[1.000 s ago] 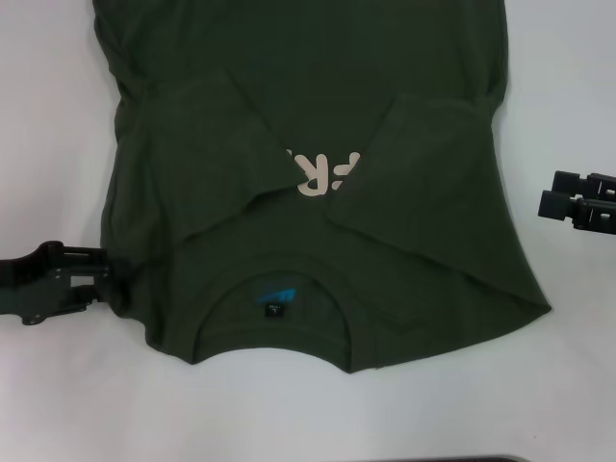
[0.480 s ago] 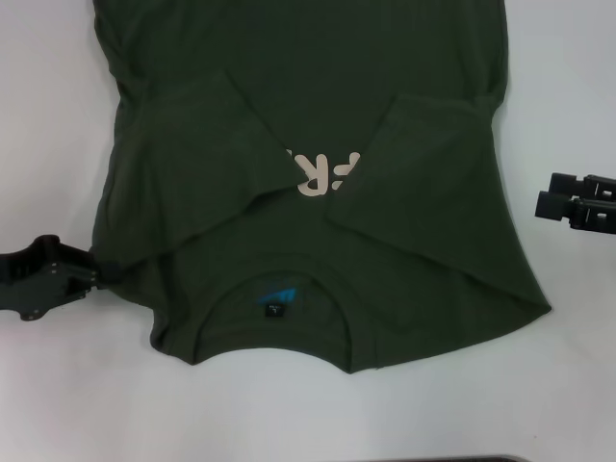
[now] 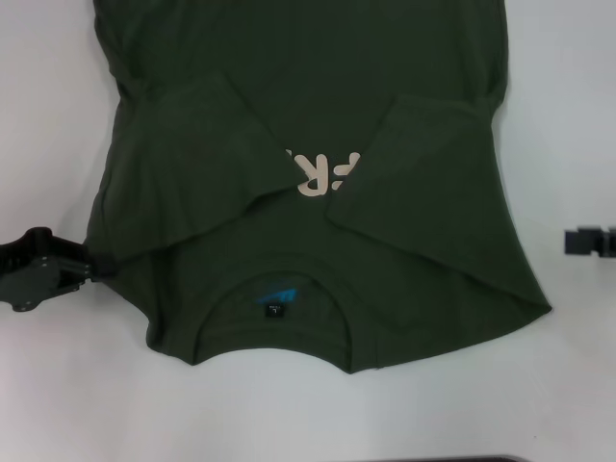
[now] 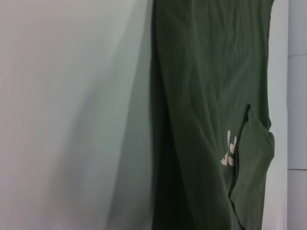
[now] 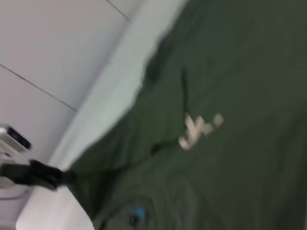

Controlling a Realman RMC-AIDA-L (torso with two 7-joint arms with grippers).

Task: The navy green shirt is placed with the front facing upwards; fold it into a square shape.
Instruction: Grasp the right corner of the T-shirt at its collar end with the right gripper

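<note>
Navy green shirt fills most of the head view, lying front up on the white worktop, collar toward the bottom of the frame and the hem running off the top. Both sleeves are already flipped in over the chest, so that part looks done; my guess is the side and lengthwise folds are all still left before it's anything like a square. The sleeves cover most of the cream lettering, only "FR" or so reads, upside down. There's a blue label inside the collar, too small to read. Left gripper sits at the middle-left edge, tips right at the shirt's side edge, which looks tugged out a bit. Jaws seem pinched on the fabric, though it's dark there. Right gripper just pokes in at the right edge, well clear of the shirt; can't tell its jaws.

Left wrist view: shirt down the right half, bit of lettering at lower right.

Right wrist view: shirt fills most of the frame, lettering mid-frame, blue label at bottom, the left gripper at lower left.
</note>
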